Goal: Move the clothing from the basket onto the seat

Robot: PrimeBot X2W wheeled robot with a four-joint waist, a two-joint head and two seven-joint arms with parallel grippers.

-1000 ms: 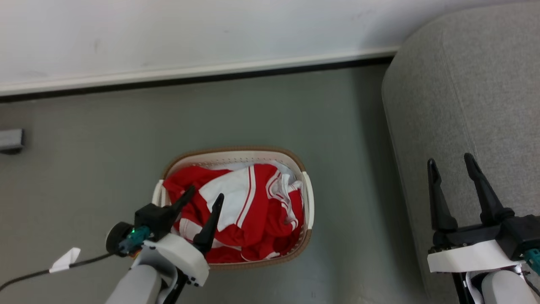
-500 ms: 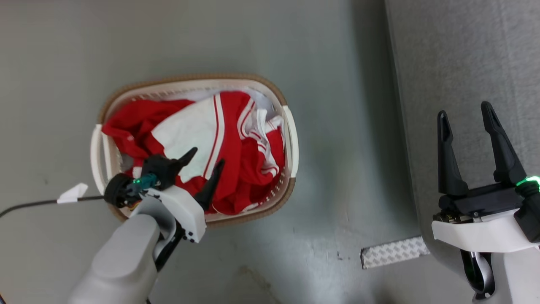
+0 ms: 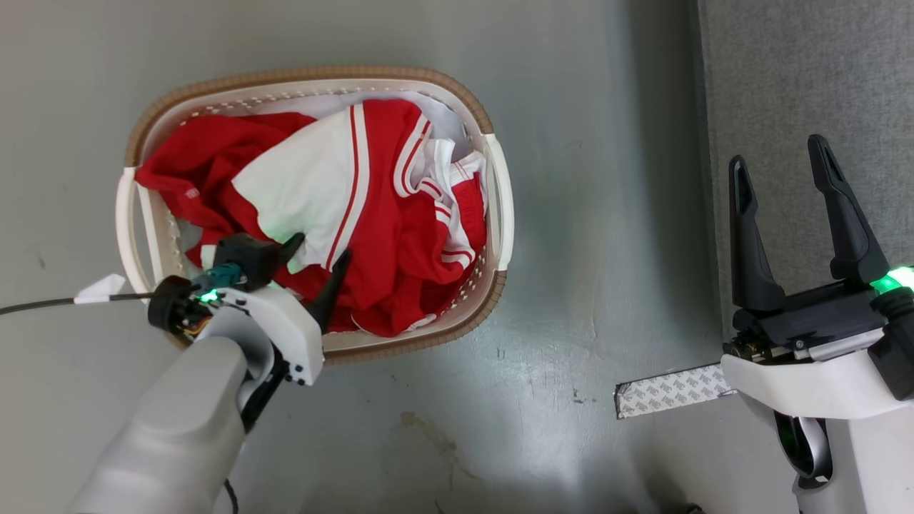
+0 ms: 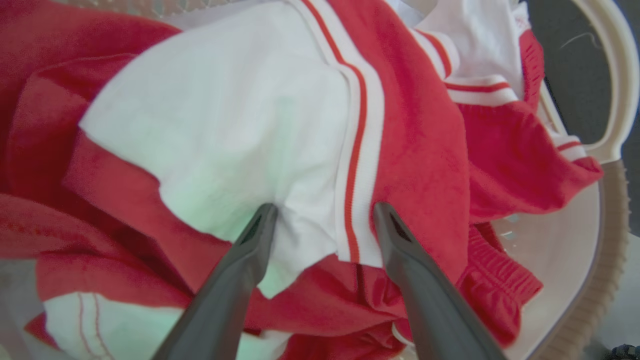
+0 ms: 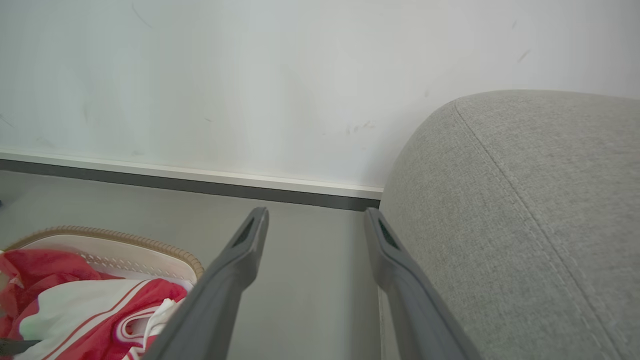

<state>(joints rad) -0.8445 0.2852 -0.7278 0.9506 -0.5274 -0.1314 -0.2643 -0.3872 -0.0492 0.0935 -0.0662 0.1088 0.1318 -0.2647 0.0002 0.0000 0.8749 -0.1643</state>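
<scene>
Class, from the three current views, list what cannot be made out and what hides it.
How many garments: head view, the clothing lies bunched, folds covering one another.
The floor of the basket: mostly covered by the clothing in head and left wrist views.
Whether the left gripper touches the fabric: left wrist view, tips merge with folds.
How far the seat extends: cut by the head view's right edge.

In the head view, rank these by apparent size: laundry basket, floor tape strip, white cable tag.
Largest: oval white plastic laundry basket with brown woven rim.
Next: grey patterned tape strip on the floor.
Smallest: white paper tag on the black cable.
</scene>
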